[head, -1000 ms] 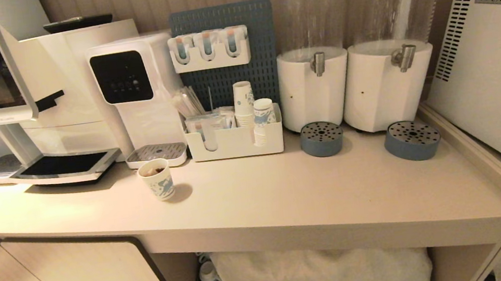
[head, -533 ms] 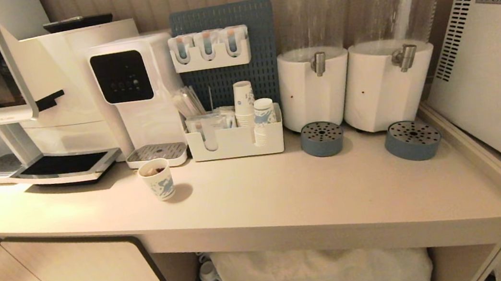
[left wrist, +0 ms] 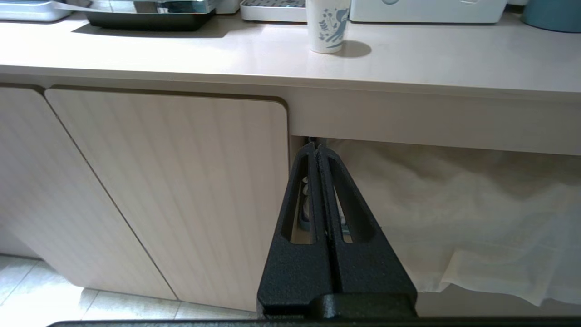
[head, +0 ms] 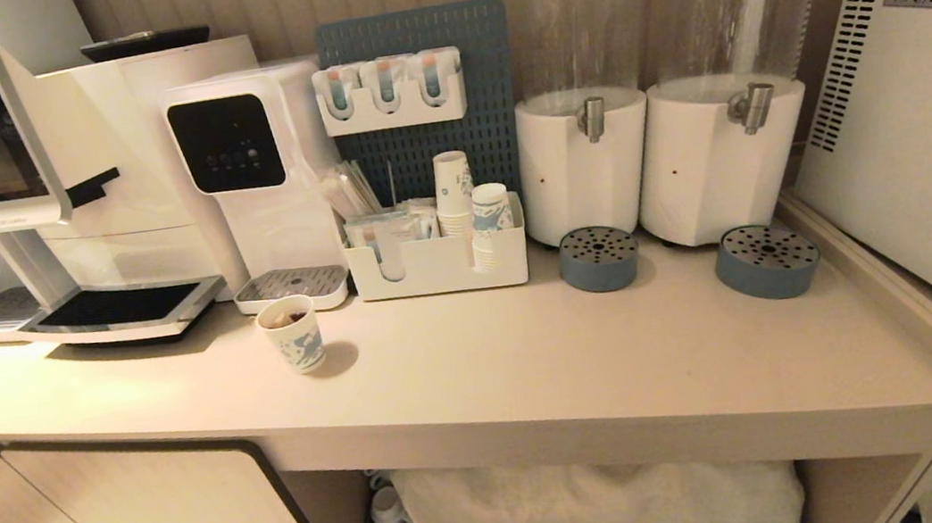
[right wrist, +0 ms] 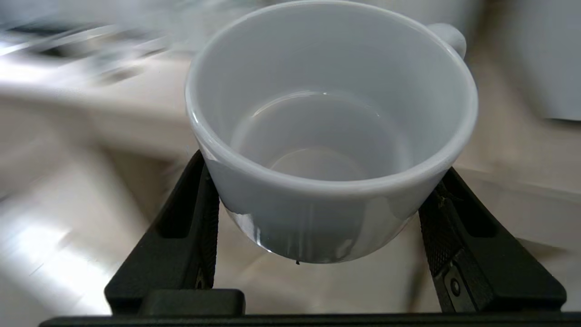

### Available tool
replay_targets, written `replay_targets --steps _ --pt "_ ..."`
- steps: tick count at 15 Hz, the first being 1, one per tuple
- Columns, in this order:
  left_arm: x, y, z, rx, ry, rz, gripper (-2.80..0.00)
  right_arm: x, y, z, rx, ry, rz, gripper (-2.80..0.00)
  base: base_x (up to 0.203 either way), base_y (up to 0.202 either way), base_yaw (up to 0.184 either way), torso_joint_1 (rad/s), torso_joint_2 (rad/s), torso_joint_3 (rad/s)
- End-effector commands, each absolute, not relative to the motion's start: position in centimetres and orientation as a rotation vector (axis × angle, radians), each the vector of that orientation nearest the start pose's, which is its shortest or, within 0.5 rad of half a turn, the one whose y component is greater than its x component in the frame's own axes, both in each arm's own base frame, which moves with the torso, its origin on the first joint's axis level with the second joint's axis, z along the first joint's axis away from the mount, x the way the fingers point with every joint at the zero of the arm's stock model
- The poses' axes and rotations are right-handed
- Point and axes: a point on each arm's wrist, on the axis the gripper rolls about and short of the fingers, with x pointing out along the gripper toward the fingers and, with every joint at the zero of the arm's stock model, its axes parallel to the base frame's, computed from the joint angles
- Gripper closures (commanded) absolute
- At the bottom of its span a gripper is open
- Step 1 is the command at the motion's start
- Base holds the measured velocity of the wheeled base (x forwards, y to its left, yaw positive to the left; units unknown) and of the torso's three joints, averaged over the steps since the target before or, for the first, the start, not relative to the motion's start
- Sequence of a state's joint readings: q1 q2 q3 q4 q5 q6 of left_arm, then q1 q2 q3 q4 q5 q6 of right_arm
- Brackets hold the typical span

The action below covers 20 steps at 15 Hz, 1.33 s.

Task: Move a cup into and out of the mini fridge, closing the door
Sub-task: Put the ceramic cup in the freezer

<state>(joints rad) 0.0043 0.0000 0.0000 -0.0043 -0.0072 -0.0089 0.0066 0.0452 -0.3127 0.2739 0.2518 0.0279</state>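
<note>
A small white ceramic cup (right wrist: 331, 136) fills the right wrist view, upright and empty, its handle on the far side. My right gripper (right wrist: 324, 169) is shut on it, one black finger on each side of its wall, with a blurred counter behind. The mini fridge (head: 922, 102) stands at the far right of the head view, showing its vented side and warning sticker; its door is out of view. My left gripper (left wrist: 316, 147) is shut and empty, parked low in front of the cabinet below the counter. Neither arm appears in the head view.
A blue-printed paper cup (head: 293, 334) stands on the counter (head: 533, 361). Behind it are coffee machines (head: 58, 171), a white caddy of paper cups (head: 439, 265), two drink dispensers (head: 659, 155) and grey drip trays (head: 768, 260). A white cloth (head: 597, 505) hangs under the counter.
</note>
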Motion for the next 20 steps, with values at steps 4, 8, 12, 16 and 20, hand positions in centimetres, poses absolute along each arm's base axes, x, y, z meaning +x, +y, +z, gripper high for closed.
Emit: replay_targets --steps 4,8,12,16,20 --pt "-2.3 0.0 7.6 -0.008 -0.002 -0.003 0.0 -2.3 0.0 8.0 -0.056 -0.048 0.007 0.0 0.0 0.0 0.0 0.0 0.0 0.0" --pt "-2.3 0.0 7.6 -0.008 -0.003 -0.003 0.0 -2.4 0.0 8.1 -0.109 -0.03 0.015 0.0 0.0 0.0 0.0 0.0 0.0 0.0" --pt "-2.3 0.0 7.6 -0.005 -0.003 -0.003 0.0 -2.5 0.0 7.6 -0.082 0.045 0.018 0.0 0.0 0.0 0.0 0.0 0.0 0.0" --pt "-2.3 0.0 7.6 -0.003 -0.003 -0.005 0.0 -2.6 0.0 7.6 -0.043 0.07 0.012 0.0 0.0 0.0 0.0 0.0 0.0 0.0" --pt "-2.3 0.0 7.6 0.002 -0.005 0.0 0.0 -2.6 0.0 7.6 -0.041 0.07 0.012 0.0 0.0 0.0 0.0 0.0 0.0 0.0"
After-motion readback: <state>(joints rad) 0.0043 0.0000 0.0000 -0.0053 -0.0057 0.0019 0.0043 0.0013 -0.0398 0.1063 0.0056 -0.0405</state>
